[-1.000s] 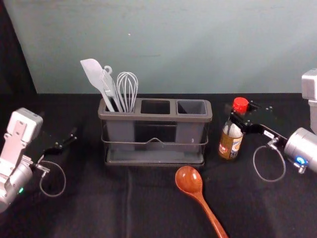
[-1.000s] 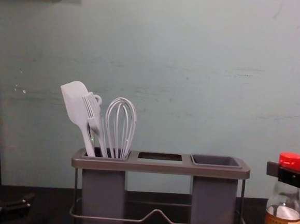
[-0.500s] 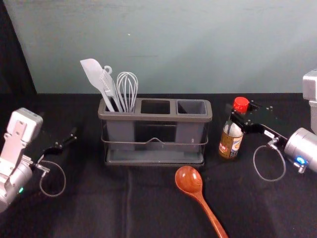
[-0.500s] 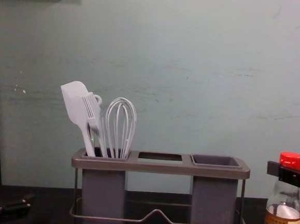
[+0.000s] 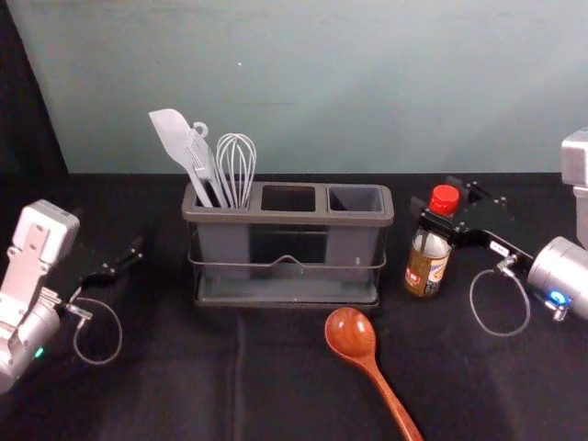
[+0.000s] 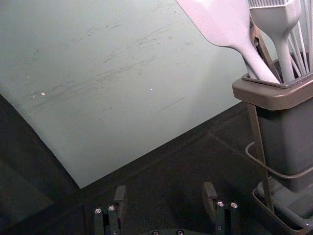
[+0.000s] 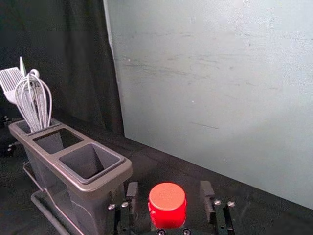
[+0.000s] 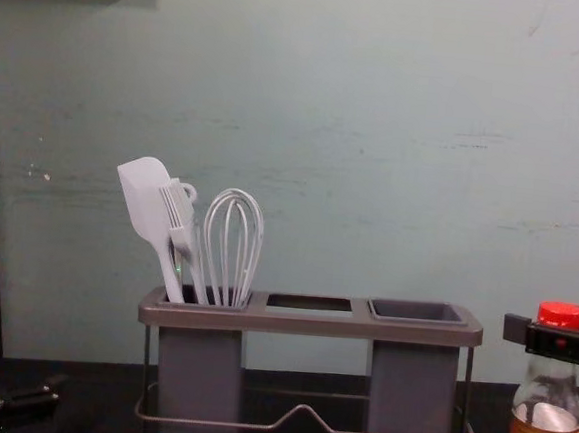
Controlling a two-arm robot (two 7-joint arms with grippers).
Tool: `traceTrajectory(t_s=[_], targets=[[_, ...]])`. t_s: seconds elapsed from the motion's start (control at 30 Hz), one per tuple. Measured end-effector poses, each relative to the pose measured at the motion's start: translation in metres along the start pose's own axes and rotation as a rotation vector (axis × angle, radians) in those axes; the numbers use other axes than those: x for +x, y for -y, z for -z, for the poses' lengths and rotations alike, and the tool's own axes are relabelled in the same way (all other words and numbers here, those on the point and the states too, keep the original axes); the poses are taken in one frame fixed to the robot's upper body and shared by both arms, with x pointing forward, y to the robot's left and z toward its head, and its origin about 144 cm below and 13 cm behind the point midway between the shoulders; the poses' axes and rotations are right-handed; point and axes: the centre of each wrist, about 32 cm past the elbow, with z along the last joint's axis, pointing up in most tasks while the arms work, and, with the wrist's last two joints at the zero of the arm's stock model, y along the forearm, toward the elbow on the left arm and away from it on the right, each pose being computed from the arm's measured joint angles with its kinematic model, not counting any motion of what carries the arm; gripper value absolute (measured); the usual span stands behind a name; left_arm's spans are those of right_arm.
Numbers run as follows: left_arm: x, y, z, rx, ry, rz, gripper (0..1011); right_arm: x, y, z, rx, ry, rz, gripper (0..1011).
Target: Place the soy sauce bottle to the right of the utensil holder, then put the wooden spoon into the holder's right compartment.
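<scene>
Bottle (image 5: 426, 264) stands upright, cap (image 5: 445, 199) up; right gripper (image 5: 435, 195) spread around its top; left gripper (image 5: 134, 251) spread, leftward.

grn-gray wall (image 5: 367, 83), blk cloth (image 5: 138, 395)

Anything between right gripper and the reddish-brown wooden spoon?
The red-capped glass soy sauce bottle stands inside the open right gripper, which probably must clear it first. Nothing else visible blocks the way to the spoon.
</scene>
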Motion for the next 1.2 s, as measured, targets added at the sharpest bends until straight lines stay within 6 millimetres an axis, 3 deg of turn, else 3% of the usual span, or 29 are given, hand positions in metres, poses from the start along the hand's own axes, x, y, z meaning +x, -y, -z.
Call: traceTrajectory(t_s=[0.07,0.27,0.5,0.8,1.2], targets=[[0.0,0.0,0.0,0.0,0.0,0.0,1012,0.0,0.0,0.0,0.0,0.0,0.0,869],[0.0,0.0,0.0,0.0,0.0,0.0,1011,0.0,0.0,0.0,-0.001,0.0,0.0,1000],[0.0,0.0,0.0,0.0,0.0,0.0,1011,-0.003,0.004,-0.005,-0.001,0.017,0.013,1003],[0.0,0.0,0.0,0.0,0.0,0.0,1012,-0.013,0.023,-0.024,0.056,0.066,0.035,1003],[0.0,0.0,0.0,0.0,0.0,0.0,1011,-0.046,0.057,-0.049,0.092,0.096,-0.026,1003]])
